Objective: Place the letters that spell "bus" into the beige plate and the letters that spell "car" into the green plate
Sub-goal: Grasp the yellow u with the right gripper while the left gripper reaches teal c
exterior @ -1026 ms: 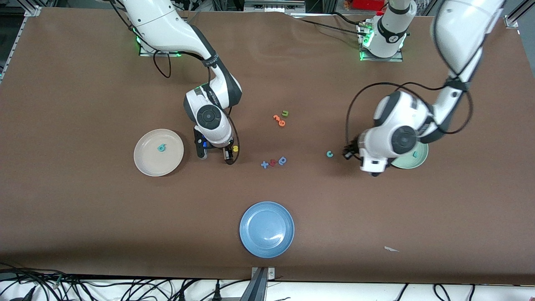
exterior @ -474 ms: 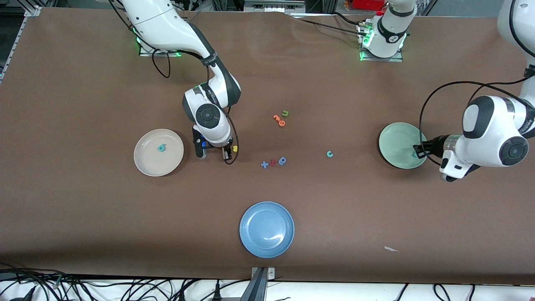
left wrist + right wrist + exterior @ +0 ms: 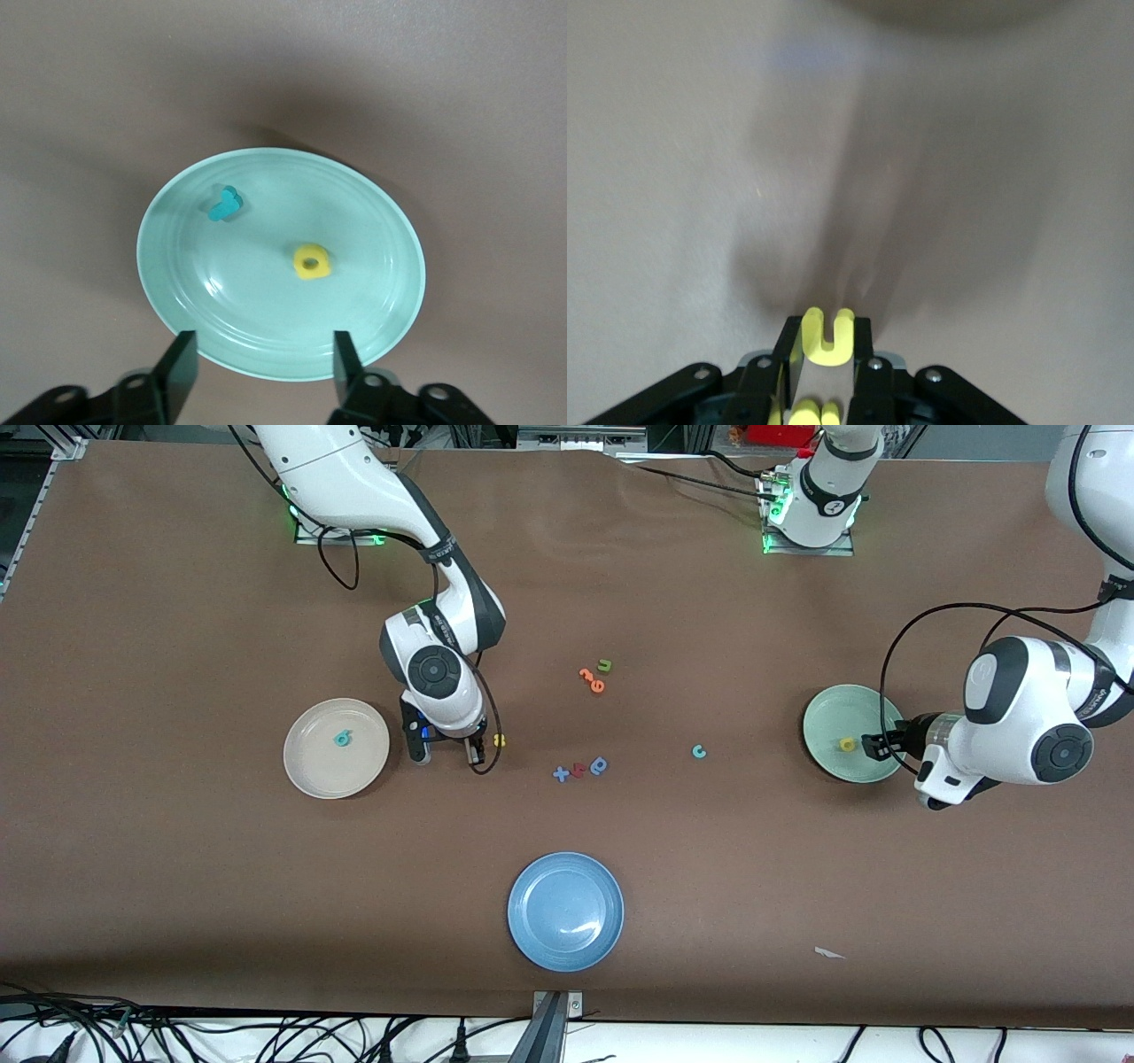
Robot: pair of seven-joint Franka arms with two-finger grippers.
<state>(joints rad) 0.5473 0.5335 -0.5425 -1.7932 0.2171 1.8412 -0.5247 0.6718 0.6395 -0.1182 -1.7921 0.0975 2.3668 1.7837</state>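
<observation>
The beige plate [image 3: 310, 772] lies toward the right arm's end, with the teal "b" [image 3: 342, 738] in it. Beside it, my right gripper [image 3: 493, 745] [image 3: 829, 333] is down at the table, shut on the yellow "u" [image 3: 499, 740] [image 3: 829, 342], which stands upright between the fingers. The green plate [image 3: 831, 716] [image 3: 372, 221] lies toward the left arm's end. It holds the yellow "a" [image 3: 847, 744] [image 3: 312, 262] and the teal "r" [image 3: 225, 204]. My left gripper [image 3: 873, 747] [image 3: 264, 350] hangs open and empty over that plate's rim. The teal "c" [image 3: 699, 752] lies on the table.
A blue plate [image 3: 565, 911] sits near the front edge. Orange letters with a green "u" [image 3: 595, 676] lie mid-table. A blue and red group [image 3: 580, 768] lies nearer the camera. A paper scrap [image 3: 828, 953] lies toward the left arm's end.
My left arm swung to the green plate and its gripper opened; the yellow "a" now lies in the plate. My right gripper closed on the yellow "u".
</observation>
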